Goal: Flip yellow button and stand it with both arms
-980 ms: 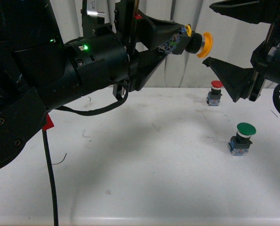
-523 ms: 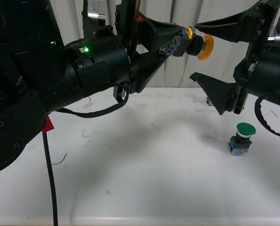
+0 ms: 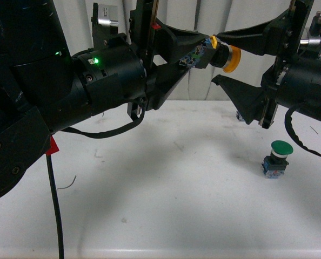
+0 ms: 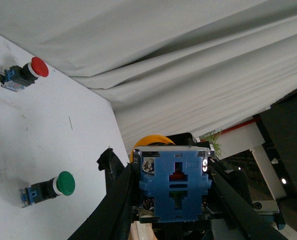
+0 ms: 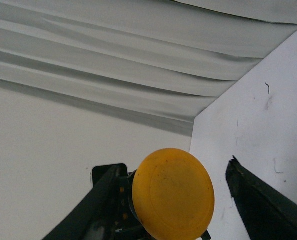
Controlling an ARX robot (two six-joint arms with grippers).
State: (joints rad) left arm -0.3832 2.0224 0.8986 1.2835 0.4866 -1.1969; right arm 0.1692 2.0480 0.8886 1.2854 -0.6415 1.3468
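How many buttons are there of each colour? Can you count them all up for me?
yellow button: 1
green button: 1
red button: 1
Total: 3 buttons

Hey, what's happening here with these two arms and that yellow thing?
The left gripper holds the yellow button in the air by its blue contact block, cap pointing toward the right arm. The right gripper is open, one jaw above the cap and one below, not yet closed on it. The green button and the red button sit on the table.
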